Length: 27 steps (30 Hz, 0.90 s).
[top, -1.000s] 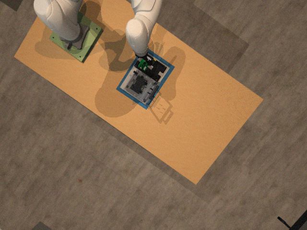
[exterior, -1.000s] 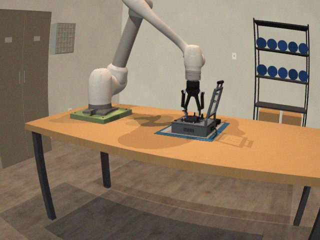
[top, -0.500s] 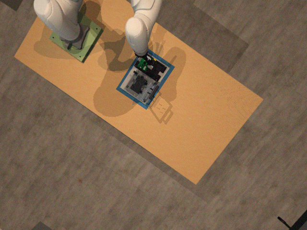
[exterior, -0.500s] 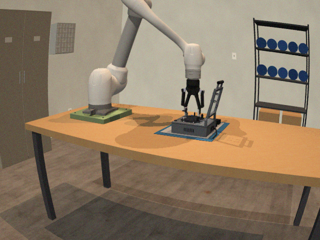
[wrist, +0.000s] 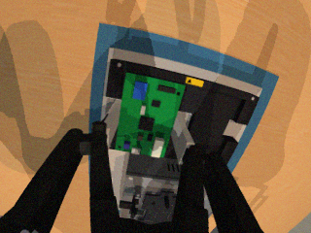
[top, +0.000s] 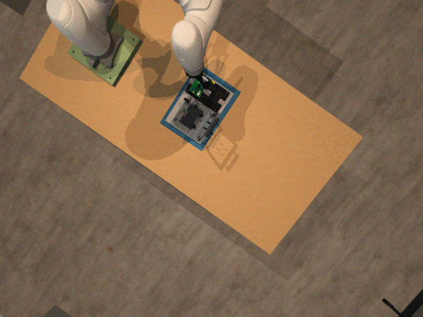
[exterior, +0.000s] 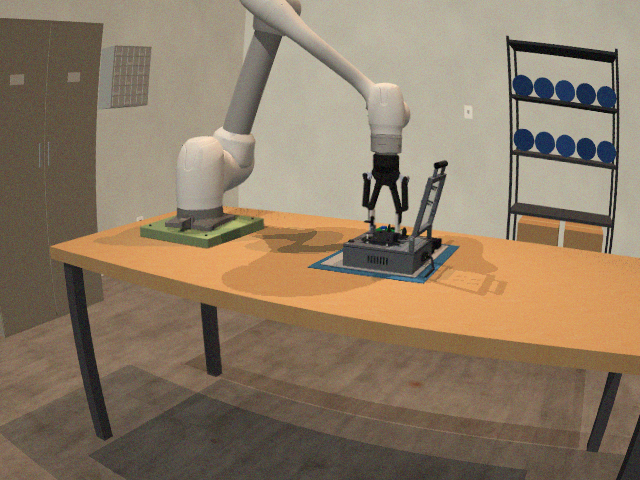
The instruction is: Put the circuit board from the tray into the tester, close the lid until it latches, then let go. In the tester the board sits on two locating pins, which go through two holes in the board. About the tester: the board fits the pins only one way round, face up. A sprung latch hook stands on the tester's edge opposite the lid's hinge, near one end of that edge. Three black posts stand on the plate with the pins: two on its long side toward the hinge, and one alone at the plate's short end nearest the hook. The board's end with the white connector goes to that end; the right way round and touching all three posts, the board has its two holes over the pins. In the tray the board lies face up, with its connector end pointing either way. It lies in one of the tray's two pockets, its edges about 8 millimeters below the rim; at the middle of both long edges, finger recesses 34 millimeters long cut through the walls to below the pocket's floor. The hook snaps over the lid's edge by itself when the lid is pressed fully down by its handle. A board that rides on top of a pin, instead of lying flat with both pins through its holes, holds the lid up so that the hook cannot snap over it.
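The green circuit board (wrist: 150,114) (top: 195,87) (exterior: 385,228) is face up between the fingers, a little above the black tray (wrist: 116,88) (top: 218,96). My gripper (wrist: 147,118) (exterior: 384,226) is shut on its long edges. The board's white connector (wrist: 157,147) is at the end nearest the tester. The grey tester (exterior: 377,258) (wrist: 153,167) is beside the tray. Its lid (exterior: 428,202) (top: 212,127) stands open, leaning back slightly, with the black handle (exterior: 440,164) at its free end. The fingertips' contact with the board and the tester's pins are not clearly visible.
Tray and tester stand on a blue-bordered mat (top: 228,109) (exterior: 442,262) (wrist: 97,73) on the wooden table (top: 290,153) (exterior: 516,310). The raised lid is beside the gripper in the exterior view. The tray's other pocket (wrist: 219,109) holds no board. A yellow label (wrist: 194,82) marks the tray.
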Tool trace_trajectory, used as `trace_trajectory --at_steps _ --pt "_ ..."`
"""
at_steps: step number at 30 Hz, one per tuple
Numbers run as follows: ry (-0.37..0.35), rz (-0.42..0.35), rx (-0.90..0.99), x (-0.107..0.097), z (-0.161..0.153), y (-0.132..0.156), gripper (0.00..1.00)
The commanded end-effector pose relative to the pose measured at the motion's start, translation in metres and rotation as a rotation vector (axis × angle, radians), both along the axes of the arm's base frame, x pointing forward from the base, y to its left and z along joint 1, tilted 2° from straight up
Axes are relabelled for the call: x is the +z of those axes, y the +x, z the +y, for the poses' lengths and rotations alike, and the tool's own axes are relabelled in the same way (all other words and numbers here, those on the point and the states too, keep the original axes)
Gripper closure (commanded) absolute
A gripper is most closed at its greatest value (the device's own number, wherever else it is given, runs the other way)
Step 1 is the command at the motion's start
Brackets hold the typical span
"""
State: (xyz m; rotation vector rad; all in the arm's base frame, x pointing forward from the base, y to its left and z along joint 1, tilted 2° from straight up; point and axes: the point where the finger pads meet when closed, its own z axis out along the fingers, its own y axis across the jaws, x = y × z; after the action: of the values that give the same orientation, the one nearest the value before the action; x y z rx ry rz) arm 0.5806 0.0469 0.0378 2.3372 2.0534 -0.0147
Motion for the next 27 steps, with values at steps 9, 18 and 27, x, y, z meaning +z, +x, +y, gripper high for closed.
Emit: trace_trajectory --at_steps 9,18,27 --pt "0.0 0.0 0.0 0.0057 0.0002 -0.0001 0.54" --pt "0.0 0.0 0.0 0.0073 0.0002 -0.0001 0.54" --pt "0.0 0.0 0.0 0.0079 0.0003 -0.0001 0.54"
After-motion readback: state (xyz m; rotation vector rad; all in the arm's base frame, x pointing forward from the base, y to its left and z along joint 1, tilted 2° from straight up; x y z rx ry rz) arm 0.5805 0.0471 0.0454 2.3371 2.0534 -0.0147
